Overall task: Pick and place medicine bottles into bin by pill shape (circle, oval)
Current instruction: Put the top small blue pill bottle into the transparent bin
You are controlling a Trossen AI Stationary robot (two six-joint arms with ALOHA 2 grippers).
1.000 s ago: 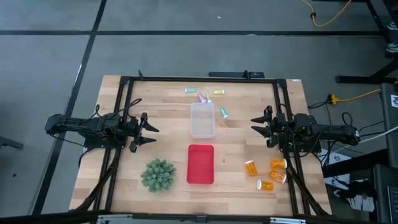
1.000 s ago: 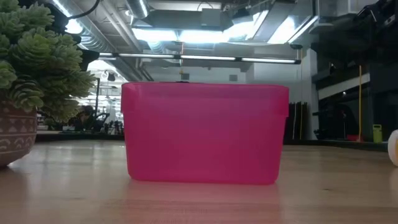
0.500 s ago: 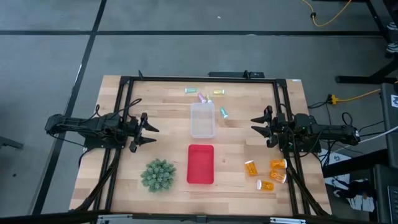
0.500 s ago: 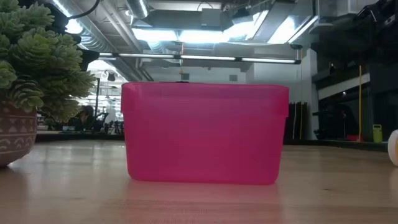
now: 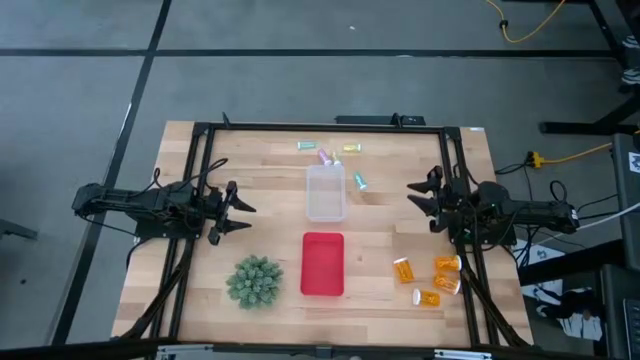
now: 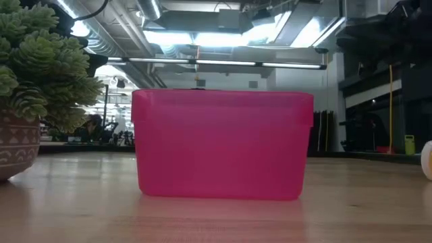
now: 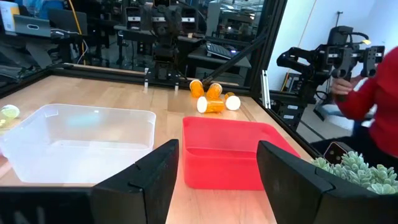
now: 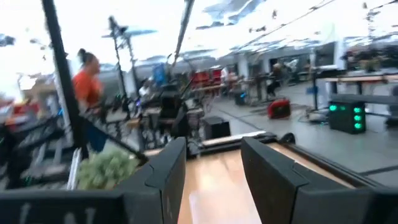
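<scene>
Both arms hover at the wooden table's [image 5: 270,175] sides, the left gripper [image 5: 236,210] and right gripper [image 5: 418,200] released, fingers spread and holding nothing. Four orange medicine bottles [image 5: 430,277] lie clustered near the front right corner; pastel vials [image 5: 328,152] sit scattered by the far edge, beside a clear bin [image 5: 325,193]. A red bin [image 5: 322,264] stands in front of it, near a green succulent plant [image 5: 254,281].

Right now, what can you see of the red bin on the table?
The red bin is a rectangular, translucent plastic tub with a rim around its open top. It stands upright at the table's middle, near the front edge, just in front of the clear bin and apart from it. It looks empty. Neither hand touches it.
</scene>
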